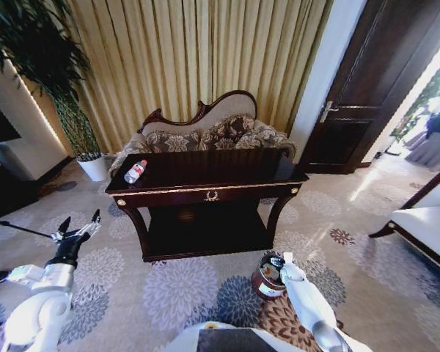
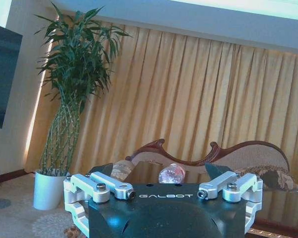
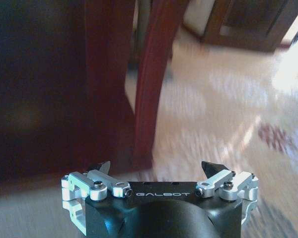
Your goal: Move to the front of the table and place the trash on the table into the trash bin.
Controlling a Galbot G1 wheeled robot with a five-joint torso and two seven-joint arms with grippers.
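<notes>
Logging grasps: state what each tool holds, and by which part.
Nothing is held. Left tool is open and empty, short of the table; right tool is open and empty. The bottle lies on the table.

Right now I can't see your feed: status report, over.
Left end effector open, empty, low left of the table. Right end effector open, by trash bin. Bottle lying on table's left end. Path clear.

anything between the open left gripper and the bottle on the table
Nothing: in the left wrist view, bare dark glossy tabletop separates the left gripper from the clear plastic bottle.
</notes>
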